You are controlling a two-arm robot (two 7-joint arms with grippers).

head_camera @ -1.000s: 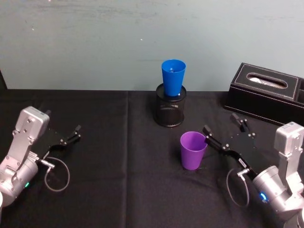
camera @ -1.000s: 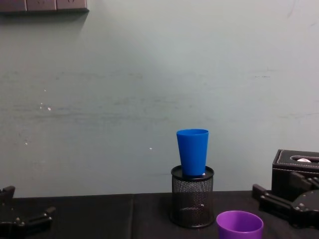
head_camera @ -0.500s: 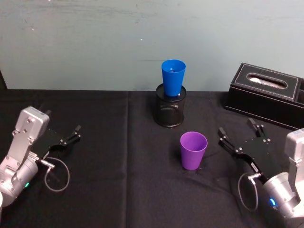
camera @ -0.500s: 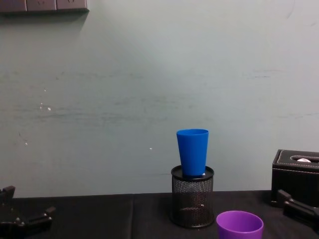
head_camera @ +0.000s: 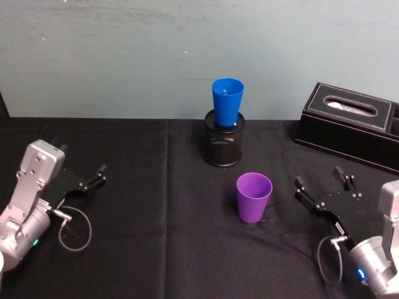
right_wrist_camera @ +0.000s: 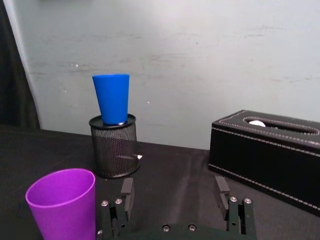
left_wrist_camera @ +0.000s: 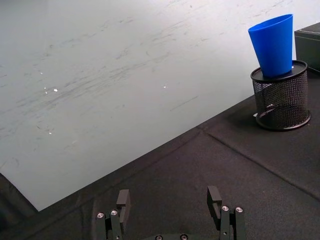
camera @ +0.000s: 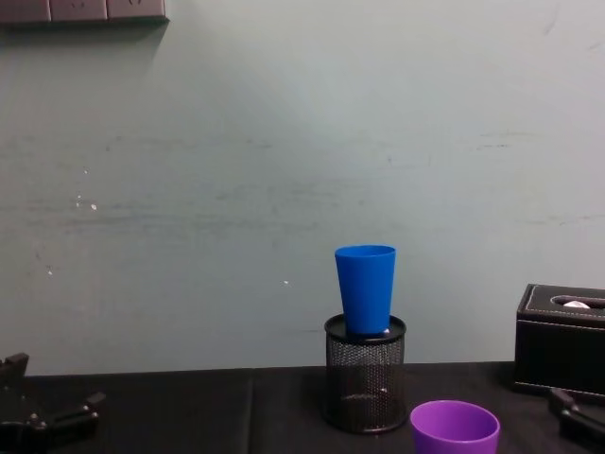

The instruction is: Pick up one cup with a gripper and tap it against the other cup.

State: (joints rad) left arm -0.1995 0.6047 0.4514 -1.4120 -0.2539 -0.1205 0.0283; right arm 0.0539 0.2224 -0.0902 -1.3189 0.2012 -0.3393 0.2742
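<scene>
The purple plastic tapered cup (head_camera: 254,197) stands upright and free on the black cloth just right of centre in the head view, with the right gripper (head_camera: 321,187) low at the lower right, its black jaws spread wide and empty, apart from the cup. To grasp well, it should likely come in level so the two jaws straddle the cup wall below the rim, then close gently, since thin plastic may flex or tip. The bright blue plastic tapered cup (head_camera: 227,102) sits on top of the black wire-mesh pen holder (head_camera: 222,144) at upper centre, so the tap needs a lift first. The black leather-look tissue box (head_camera: 349,124) crowds the upper right; open cloth lies leftward, where the left gripper (head_camera: 92,177) rests parked, jaws open.
</scene>
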